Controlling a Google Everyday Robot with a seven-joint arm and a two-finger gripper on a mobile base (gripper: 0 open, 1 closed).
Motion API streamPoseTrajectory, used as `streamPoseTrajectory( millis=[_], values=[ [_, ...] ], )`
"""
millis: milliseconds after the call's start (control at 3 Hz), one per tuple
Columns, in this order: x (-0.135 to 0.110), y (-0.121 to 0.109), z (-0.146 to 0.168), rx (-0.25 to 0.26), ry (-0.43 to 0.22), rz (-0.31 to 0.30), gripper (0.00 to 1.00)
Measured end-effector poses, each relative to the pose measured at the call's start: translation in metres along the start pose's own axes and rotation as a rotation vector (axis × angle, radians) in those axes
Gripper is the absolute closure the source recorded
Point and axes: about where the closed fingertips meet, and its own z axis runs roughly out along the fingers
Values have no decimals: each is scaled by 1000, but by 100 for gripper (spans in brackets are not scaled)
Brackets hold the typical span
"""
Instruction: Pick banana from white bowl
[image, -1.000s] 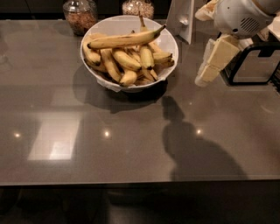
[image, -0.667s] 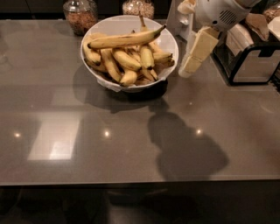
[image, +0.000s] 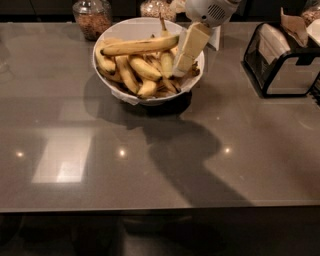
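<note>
Where the hand is: the hand (image: 184, 60) hangs over the right side of the white bowl (image: 134, 29), its pale tip above the fruit just by the right end of the banana (image: 140, 46).
Hand state: cannot tell how far open it is, or whether it has hold of anything.
Banana: lies lengthwise across the top of the pile in the white bowl, dark tip to the left.
Other fruit: shorter bananas (image: 142, 67) are heaped beneath it.
Change: a moment ago the hand was outside the bowl, just beside its right rim; it has since come in over the rim. The banana has not moved.
Shadow: the arm's shadow (image: 185, 155) on the bench (image: 60, 100) has shifted left.
Behind the bowl: two glass jars (image: 92, 17).
Right of the bowl: a black holder (image: 280, 60), well apart.
</note>
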Motion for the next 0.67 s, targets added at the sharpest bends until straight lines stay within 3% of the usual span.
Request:
streamPoseTrajectory(
  millis=[667],
  values=[
    [-4,-8,8,8,-19,-16,0]
  ],
)
